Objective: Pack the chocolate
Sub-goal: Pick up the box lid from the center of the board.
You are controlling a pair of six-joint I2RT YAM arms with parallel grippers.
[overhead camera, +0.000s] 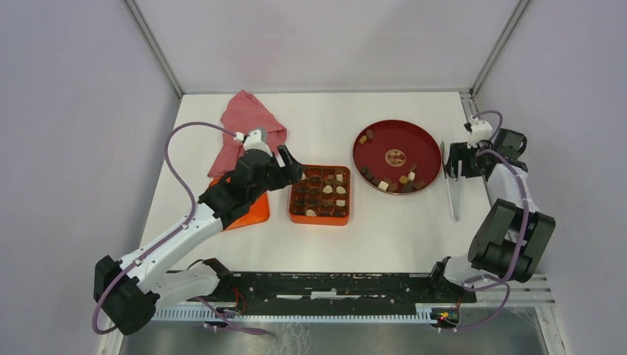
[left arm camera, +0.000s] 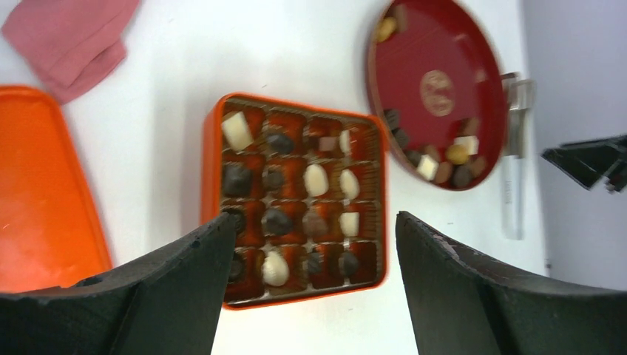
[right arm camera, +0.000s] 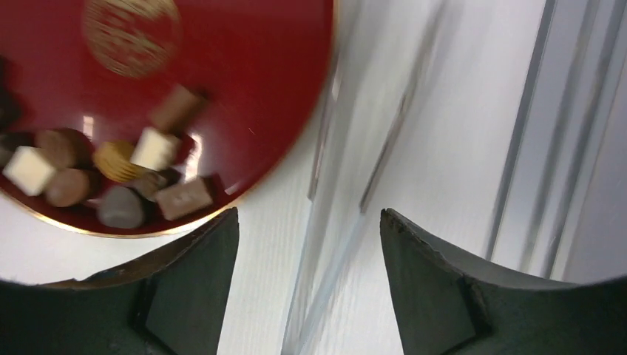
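Several pieces of chocolate [overhead camera: 326,189] fill cells of the orange gridded box [overhead camera: 320,219] at mid-table. More chocolate [overhead camera: 390,182] lies along the near rim of the dark red plate [overhead camera: 397,137], and shows in the right wrist view as chocolate [right arm camera: 154,149]. My left gripper [overhead camera: 294,168] hovers at the box's left edge, open and empty; its view looks down on the filled box [left arm camera: 214,148]. My right gripper [overhead camera: 458,170] stands open just right of the plate, above clear plastic tongs [right arm camera: 336,251] that lie on the table between its fingers, untouched.
An orange lid [overhead camera: 255,211] lies left of the box, partly under my left arm. A pink cloth [overhead camera: 248,122] is crumpled at the back left. The clear tongs [overhead camera: 452,192] stretch along the plate's right side. The table's right edge rail runs close to my right gripper.
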